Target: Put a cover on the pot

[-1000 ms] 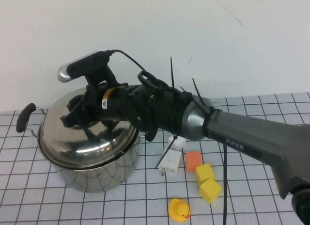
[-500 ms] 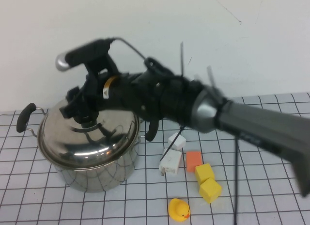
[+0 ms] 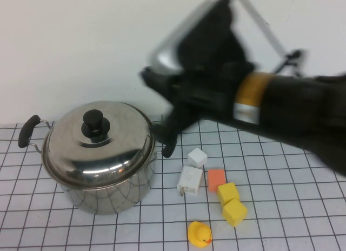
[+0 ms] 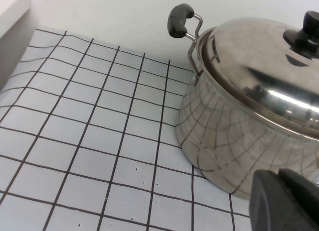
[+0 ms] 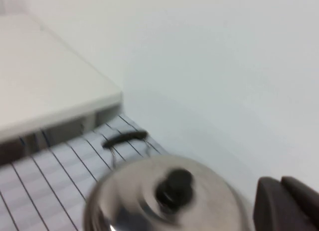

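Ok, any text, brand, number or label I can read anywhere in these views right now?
None readable.
Right arm's yellow-orange band, above the table: blurred, no text legible.
Shiny stainless-steel pot, its domed steel lid, and the white blocks: no markings visible.

Duck (image 3: 199, 233), yellow cubes (image 3: 231, 204), white blocks (image 3: 191, 172)

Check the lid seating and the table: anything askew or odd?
Nothing stands out. The lid sits level on the pot, knob up. The right gripper is raised beside the pot; the left gripper is low near its base.
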Controlling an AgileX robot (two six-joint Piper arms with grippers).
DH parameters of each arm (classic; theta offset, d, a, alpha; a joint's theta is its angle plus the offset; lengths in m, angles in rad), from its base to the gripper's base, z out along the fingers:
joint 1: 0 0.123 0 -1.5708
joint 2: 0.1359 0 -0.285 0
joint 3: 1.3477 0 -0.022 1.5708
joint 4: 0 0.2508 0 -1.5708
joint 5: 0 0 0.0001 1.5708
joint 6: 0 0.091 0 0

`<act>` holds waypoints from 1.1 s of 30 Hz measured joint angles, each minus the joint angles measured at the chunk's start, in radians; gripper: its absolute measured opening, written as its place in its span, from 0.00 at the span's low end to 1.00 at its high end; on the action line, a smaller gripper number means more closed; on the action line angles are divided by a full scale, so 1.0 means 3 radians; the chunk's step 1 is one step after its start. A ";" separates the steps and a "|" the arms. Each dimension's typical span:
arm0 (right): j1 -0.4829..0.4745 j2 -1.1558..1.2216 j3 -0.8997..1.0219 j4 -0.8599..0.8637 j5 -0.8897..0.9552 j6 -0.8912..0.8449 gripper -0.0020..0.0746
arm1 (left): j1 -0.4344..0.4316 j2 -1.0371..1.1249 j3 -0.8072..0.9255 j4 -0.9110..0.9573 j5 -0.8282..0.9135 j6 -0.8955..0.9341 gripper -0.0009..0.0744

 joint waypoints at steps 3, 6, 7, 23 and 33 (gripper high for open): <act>0.0000 -0.0587 0.0313 -0.0278 0.0413 0.0000 0.03 | 0.0000 0.0000 0.0000 0.0000 0.0000 0.0000 0.01; 0.0000 -0.1088 0.0605 -0.0385 0.0916 0.0000 0.02 | 0.0000 0.0000 0.0000 0.0000 0.0000 0.0000 0.01; 0.0000 -0.1279 0.0725 -0.0414 0.1043 0.0000 0.02 | 0.0000 0.0000 0.0000 0.0000 0.0000 0.0000 0.01; -0.0095 -0.3787 0.2566 -0.0309 0.1422 -0.0105 0.02 | 0.0000 0.0000 0.0000 0.0000 0.0000 0.0000 0.01; -0.1775 -0.4302 0.3336 0.0868 0.0880 -0.1357 0.02 | 0.0000 0.0000 0.0000 0.0000 0.0000 -0.0014 0.01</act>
